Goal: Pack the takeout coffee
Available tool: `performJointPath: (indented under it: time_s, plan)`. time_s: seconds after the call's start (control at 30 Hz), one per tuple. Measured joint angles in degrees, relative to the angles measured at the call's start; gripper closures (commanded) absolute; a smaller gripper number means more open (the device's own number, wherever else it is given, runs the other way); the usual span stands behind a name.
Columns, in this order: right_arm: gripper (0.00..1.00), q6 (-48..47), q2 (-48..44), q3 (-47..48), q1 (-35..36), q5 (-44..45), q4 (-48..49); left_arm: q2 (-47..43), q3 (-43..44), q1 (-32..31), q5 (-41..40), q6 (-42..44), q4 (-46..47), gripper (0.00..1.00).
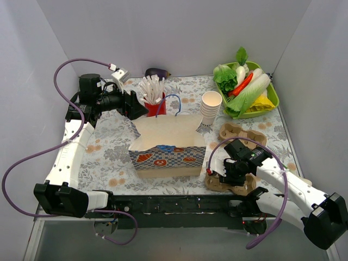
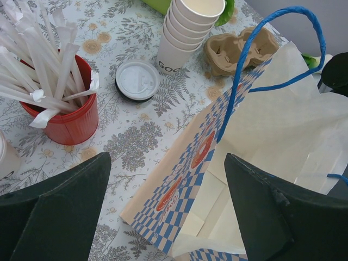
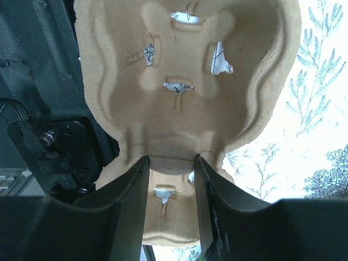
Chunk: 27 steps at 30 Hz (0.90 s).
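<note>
Only a cream-white sliver of a cup (image 2: 5,157) shows at the left edge of the left wrist view, and I cannot tell whether it is the takeout coffee. A paper bag (image 1: 166,147) with blue handles stands open mid-table. My left gripper (image 1: 136,109) hangs open over the bag's rear left rim (image 2: 179,190), with nothing between its fingers (image 2: 60,212). My right gripper (image 1: 225,175) is low at the front right. Its fingers (image 3: 130,201) press both sides of the narrow neck of a brown pulp cup carrier (image 3: 185,103).
A red cup of white sticks (image 1: 154,98) and a stack of lidless cups (image 1: 211,106) stand behind the bag. A flat white lid (image 2: 136,80) lies between them. A second carrier (image 1: 242,133) lies right of the bag. A green tray (image 1: 274,95) of vegetables is at the back right, an eggplant (image 1: 157,72) at the back.
</note>
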Motion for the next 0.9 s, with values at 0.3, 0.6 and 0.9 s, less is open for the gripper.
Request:
performJointPath:
  time_s: [0.3,0.6,0.9]
  plan:
    - [0.72,2.27,-2.10,6.93,0.00,1.99,-5.88,0.02,0.04,0.00,0.02,0.15,-0.07,0.13]
    - [0.99,5.81,-5.03,31.43,0.00,-0.57,-14.27,1.90,5.38,0.17,0.02,0.63,-0.79,0.14]
    - [0.99,9.75,1.95,54.77,0.00,3.04,-13.66,5.14,16.09,0.37,1.88,-2.32,2.58,0.13]
